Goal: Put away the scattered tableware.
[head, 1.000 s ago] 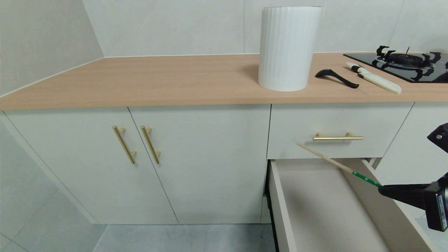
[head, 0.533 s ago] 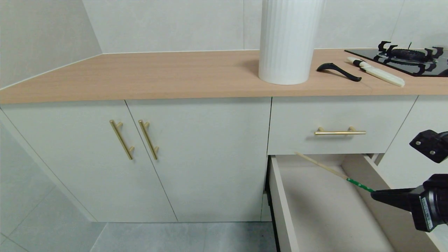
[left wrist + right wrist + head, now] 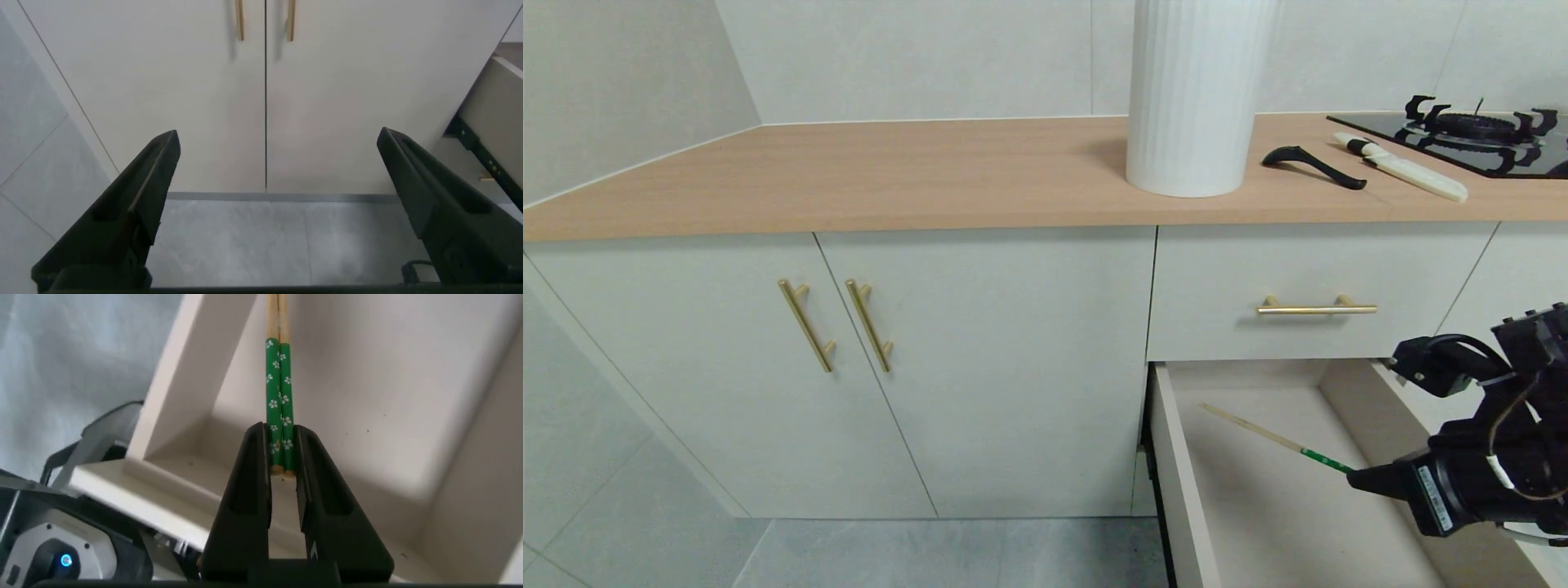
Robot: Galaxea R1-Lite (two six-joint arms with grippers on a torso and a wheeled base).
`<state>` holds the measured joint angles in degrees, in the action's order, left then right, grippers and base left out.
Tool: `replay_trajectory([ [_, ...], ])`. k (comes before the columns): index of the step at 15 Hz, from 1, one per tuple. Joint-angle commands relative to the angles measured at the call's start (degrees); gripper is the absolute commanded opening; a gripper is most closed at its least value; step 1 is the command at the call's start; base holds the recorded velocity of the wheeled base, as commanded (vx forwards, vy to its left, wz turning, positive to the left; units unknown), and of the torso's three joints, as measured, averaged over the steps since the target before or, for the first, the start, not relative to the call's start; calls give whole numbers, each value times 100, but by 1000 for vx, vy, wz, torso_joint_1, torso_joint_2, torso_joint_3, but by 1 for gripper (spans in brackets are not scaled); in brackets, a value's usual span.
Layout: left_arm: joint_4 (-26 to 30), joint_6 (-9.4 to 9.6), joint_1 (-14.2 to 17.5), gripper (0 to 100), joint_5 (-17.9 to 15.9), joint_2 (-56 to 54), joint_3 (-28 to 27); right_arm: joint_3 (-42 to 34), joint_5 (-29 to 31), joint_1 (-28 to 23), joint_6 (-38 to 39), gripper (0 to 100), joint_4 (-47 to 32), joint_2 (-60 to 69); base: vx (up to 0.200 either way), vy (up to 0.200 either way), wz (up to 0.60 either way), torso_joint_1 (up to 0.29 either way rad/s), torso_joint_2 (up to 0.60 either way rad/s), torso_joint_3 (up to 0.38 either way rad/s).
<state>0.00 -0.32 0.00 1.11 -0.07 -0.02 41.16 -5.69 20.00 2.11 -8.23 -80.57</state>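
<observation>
The head camera looks forward and down at the front of the bench [image 3: 890, 180], with the right claw [image 3: 1356, 478] over the open drawer [image 3: 1176, 457]. The right wrist camera sits just behind that claw and faces along the chopsticks [image 3: 276, 367] into the same drawer, very near. The left wrist camera looks past the left claw [image 3: 278, 139] at the cabinet doors [image 3: 327, 98] ahead, which the head view shares.

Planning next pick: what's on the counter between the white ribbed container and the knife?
A black curved utensil, lying on the countertop, touching neither the container nor the knife. Head view.
</observation>
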Motion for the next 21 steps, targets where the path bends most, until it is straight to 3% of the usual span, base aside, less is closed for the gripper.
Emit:
replay_trajectory([
  [1,0,-3,0,100,3,7,2,24,-11,3,53,0,269,-653,0,0,0,0,0,0],
  [5,0,-3,0,100,3,7,2,-11,147,-76,756,0,1289,-1769,0,0,0,0,0,0],
  [10,0,-3,0,100,3,7,2,-327,235,-76,809,0,2282,-2613,0,0,0,0,0,0],
  [15,0,-3,0,100,3,7,2,-741,780,232,809,0,3635,-3747,0,0,0,0,0,0],
  [21,0,-3,0,100,3,7,2,-758,1044,408,809,0,4259,-4714,0,0,0,0,0,0],
])
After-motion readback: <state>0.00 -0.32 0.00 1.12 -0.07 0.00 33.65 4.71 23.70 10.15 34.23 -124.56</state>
